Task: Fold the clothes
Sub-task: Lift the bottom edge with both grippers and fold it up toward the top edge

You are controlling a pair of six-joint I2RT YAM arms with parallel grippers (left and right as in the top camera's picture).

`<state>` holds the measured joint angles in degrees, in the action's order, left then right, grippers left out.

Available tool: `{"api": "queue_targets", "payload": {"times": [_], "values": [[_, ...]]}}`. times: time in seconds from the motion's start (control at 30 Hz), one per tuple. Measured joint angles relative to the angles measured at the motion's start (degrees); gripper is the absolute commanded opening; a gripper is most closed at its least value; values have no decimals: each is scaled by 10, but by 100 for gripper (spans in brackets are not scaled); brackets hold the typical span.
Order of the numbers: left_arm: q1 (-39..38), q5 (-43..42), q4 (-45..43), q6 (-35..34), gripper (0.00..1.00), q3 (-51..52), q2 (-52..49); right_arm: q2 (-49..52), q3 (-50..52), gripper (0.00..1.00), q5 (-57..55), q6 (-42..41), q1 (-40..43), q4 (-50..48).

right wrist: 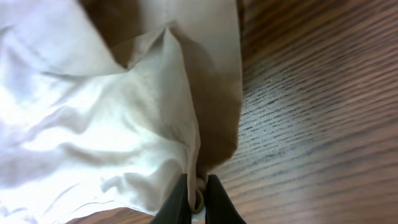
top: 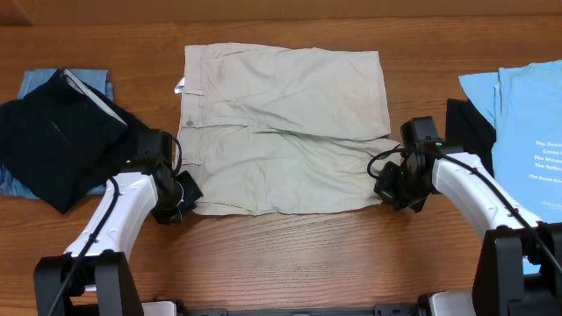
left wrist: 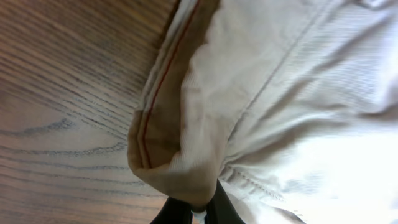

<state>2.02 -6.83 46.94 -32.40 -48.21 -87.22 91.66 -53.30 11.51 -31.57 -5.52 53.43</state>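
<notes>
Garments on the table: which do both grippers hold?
The pale beige trousers in the middle: left gripper and right gripper pinch their near corners; the black garment and light blue T-shirt lie aside.

Close view from the wrist. The right gripper (right wrist: 198, 199) enters at the bottom centre, its two dark fingers (right wrist: 177, 202) pressed close together with a fold of a pale beige garment (right wrist: 112, 124) pinched between them. The cloth rises from the grip and spreads wrinkled across the left and middle, brightly lit on the left and shadowed along its right edge. Brown wood-grain table (right wrist: 311, 93) fills the right side.
</notes>
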Motion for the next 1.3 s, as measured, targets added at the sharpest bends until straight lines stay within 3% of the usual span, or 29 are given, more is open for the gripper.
{"api": "queue_targets", "payload": {"times": [0.27,0.5,0.63,0.77,0.93,1.1,1.3], "values": [[0,2,105,29,4,-29,9,-80,-31,4,-33,23,0,54],[0,2,203,31,4,-30,147,-159,-50,4,-49,29,0,131],[0,-14,245,31,4,-32,221,-162,-133,4,-52,42,0,174],[0,-31,250,31,4,-81,232,-162,-218,4,-60,54,0,181],[0,-28,233,31,4,-203,202,-108,-260,4,-66,60,0,152],[0,-11,170,33,4,-303,89,-23,-328,4,-70,61,0,114],[0,7,143,42,4,-409,-32,-4,-343,4,-70,61,0,4]]}}
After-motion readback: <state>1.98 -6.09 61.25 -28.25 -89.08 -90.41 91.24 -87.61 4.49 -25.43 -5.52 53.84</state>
